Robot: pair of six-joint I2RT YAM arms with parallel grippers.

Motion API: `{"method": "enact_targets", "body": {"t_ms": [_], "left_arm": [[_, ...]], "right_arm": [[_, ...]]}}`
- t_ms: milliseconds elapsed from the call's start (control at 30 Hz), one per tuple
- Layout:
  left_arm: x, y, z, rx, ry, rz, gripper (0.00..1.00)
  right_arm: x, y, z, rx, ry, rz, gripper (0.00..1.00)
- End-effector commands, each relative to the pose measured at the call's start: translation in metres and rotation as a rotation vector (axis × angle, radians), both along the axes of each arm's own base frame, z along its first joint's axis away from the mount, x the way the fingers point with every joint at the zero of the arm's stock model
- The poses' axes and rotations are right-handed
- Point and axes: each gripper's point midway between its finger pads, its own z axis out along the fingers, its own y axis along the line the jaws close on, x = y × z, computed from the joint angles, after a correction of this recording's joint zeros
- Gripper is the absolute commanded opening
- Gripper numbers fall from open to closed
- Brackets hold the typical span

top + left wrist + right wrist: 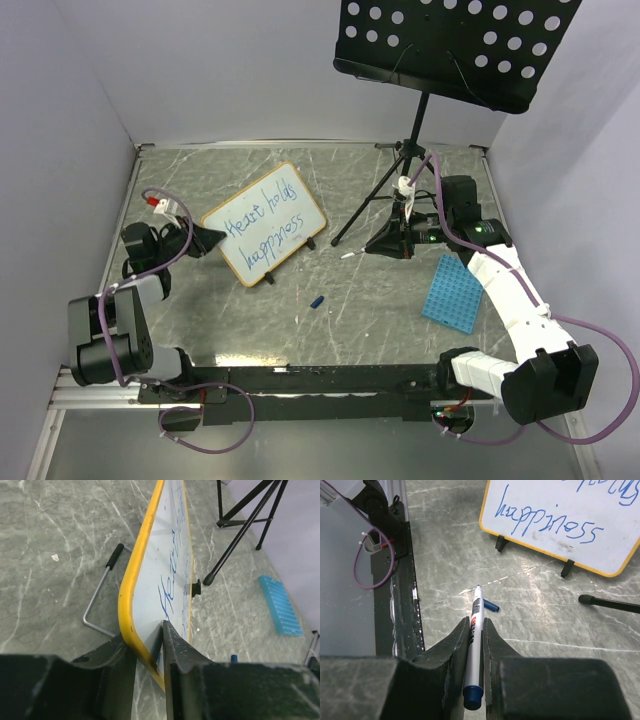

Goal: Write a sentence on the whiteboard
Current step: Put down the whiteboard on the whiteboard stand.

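The whiteboard (265,222), bearing the sentence (545,524), stood left of centre on the table (350,300), seemingly light, stiff and slick-faced, best held by its frame. The left gripper (150,647) pinched that frame; the right gripper (476,624), well apart, gripped a marker (476,610).

Left wrist view: whiteboard (167,555) nearly edge-on, its top cut off by the upper border, its near corner hidden between the fingers of the left gripper (147,640); the sentence (170,592) too foreshortened to read. Right wrist view: upper line of lettering cropped by the top border; marker (477,605) barrel partly hidden inside the right gripper (476,622). Top view: music-stand panel (450,45) cropped above; small blue item (318,300) on the desk (250,320) too small to identify.
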Motion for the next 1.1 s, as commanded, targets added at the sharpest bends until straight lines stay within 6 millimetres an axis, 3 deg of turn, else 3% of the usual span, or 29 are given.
{"method": "enact_targets", "body": {"t_ms": [0, 367, 667, 800, 1067], "left_arm": [[0.003, 0.006, 0.009, 0.11, -0.068, -0.014, 0.32], [0.005, 0.011, 0.01, 0.133, -0.071, 0.031, 0.55], [0.008, 0.019, 0.02, 0.145, -0.07, 0.091, 0.9], [0.01, 0.028, 0.023, 0.164, -0.051, 0.153, 0.99], [-0.002, 0.058, 0.055, 0.183, -0.055, 0.334, 0.97]], "right_arm": [[-0.006, 0.004, 0.014, 0.029, -0.063, 0.039, 0.0], [-0.005, 0.004, 0.013, 0.028, -0.056, 0.037, 0.0], [-0.004, 0.003, 0.013, 0.027, -0.059, 0.036, 0.0], [-0.004, 0.003, 0.013, 0.026, -0.059, 0.035, 0.0], [-0.003, 0.003, 0.011, 0.021, -0.055, 0.031, 0.0]]}}
